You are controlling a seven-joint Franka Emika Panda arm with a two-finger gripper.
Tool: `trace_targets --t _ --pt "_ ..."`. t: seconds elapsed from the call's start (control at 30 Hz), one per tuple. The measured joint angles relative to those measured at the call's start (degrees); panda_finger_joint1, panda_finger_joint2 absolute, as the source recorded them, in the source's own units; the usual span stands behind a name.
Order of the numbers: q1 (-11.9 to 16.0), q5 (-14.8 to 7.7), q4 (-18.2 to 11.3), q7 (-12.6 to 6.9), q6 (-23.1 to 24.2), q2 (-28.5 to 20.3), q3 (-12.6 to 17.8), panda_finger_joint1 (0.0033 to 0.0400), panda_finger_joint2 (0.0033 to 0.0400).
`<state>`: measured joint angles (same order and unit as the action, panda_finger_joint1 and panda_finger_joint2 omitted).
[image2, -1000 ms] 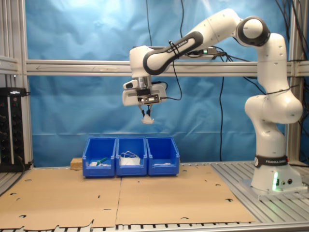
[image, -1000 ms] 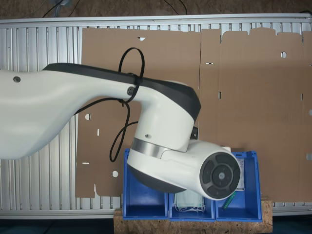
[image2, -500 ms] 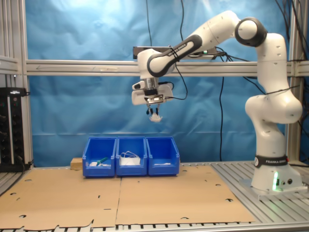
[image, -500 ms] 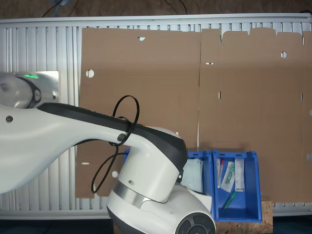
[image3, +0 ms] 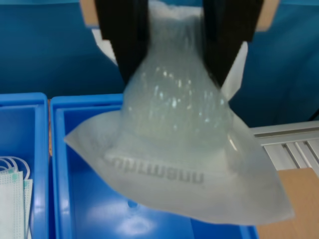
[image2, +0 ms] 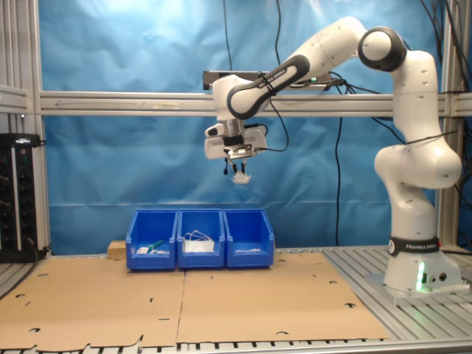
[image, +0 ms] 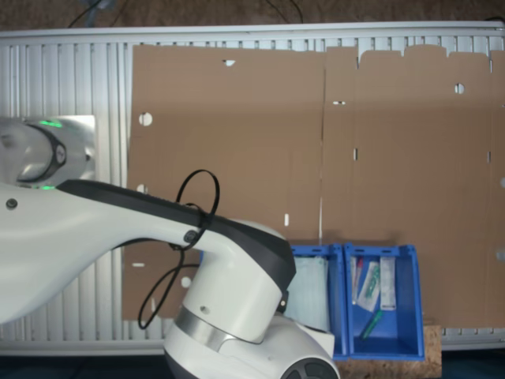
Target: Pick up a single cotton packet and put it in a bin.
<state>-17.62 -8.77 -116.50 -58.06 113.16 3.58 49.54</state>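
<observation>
My gripper (image2: 237, 169) hangs high in the air, shut on the cotton packet (image2: 240, 178), a small white packet dangling from its tips. It is well above the row of blue bins, roughly over the bin (image2: 249, 248) at the second exterior view's right end. In the wrist view the two black fingers (image3: 122, 42) pinch the top of the pale, translucent cotton packet (image3: 179, 154), which hangs crumpled over a blue bin (image3: 84, 199). My gripper (image3: 174, 55) is closed on it there. The white arm (image: 213, 292) hides the gripper in the first exterior view.
Three blue bins stand side by side against the blue backdrop. The middle bin (image2: 200, 248) holds pale face masks (image3: 12, 199). The bin (image: 380, 296) at the first exterior view's right holds long sachets. Brown cardboard (image2: 184, 302) covers the table in front.
The arm has carried the packet a little toward the second exterior view's right, from over the middle bin to over the end bin. The grip has not changed.
</observation>
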Motion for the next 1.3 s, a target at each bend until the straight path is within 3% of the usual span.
trace_targets --t 1.3 --pt "0.0 -1.1 0.0 -0.02 0.1 0.0 0.1 0.0074 0.0074"
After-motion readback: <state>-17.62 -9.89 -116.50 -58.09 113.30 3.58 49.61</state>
